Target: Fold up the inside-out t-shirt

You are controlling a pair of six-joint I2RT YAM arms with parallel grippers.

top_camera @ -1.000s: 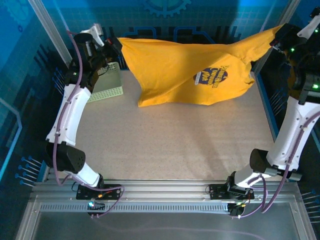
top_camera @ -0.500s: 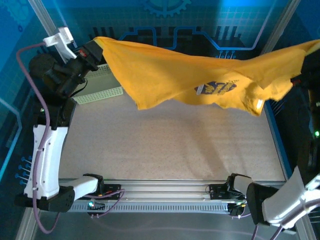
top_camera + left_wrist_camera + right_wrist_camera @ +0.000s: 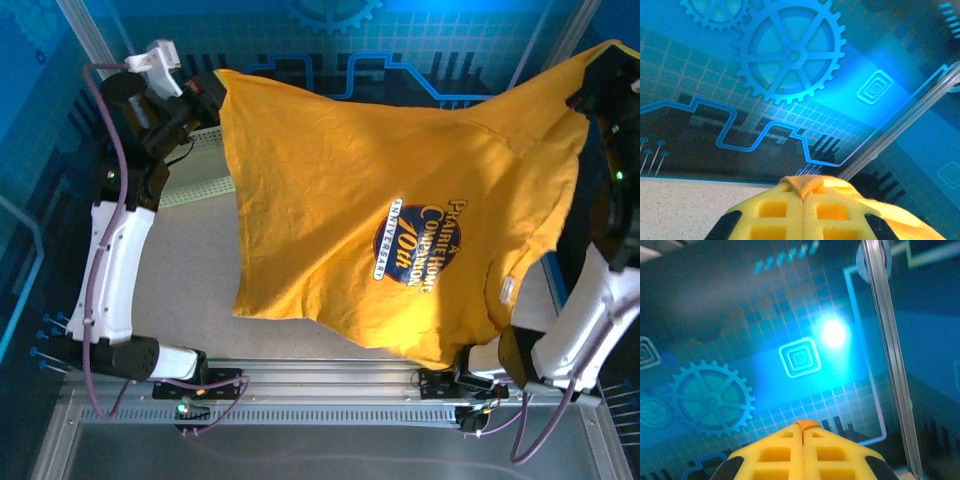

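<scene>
- Overhead, the t-shirt (image 3: 400, 200) hangs spread above the counter (image 3: 180, 270), pulled taut between the left end effector (image 3: 207, 88) and right end effector (image 3: 592, 85) near the far corners, probably to flatten it.
- Left wrist: pads (image 3: 770, 215) clenched on a cloth edge.
- Right wrist: pads (image 3: 772, 457) likewise pinch a fold.

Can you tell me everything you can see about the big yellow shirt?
The t-shirt is soft mustard-yellow cloth with a round dark-blue badge and yellow lettering printed on it. It hangs spread wide in the air between the two arms, above the table, wrinkled and drooping toward the near side. The left tool is shut on one upper corner and the right tool on the other. A small pale tag shows low on its right part.
</scene>
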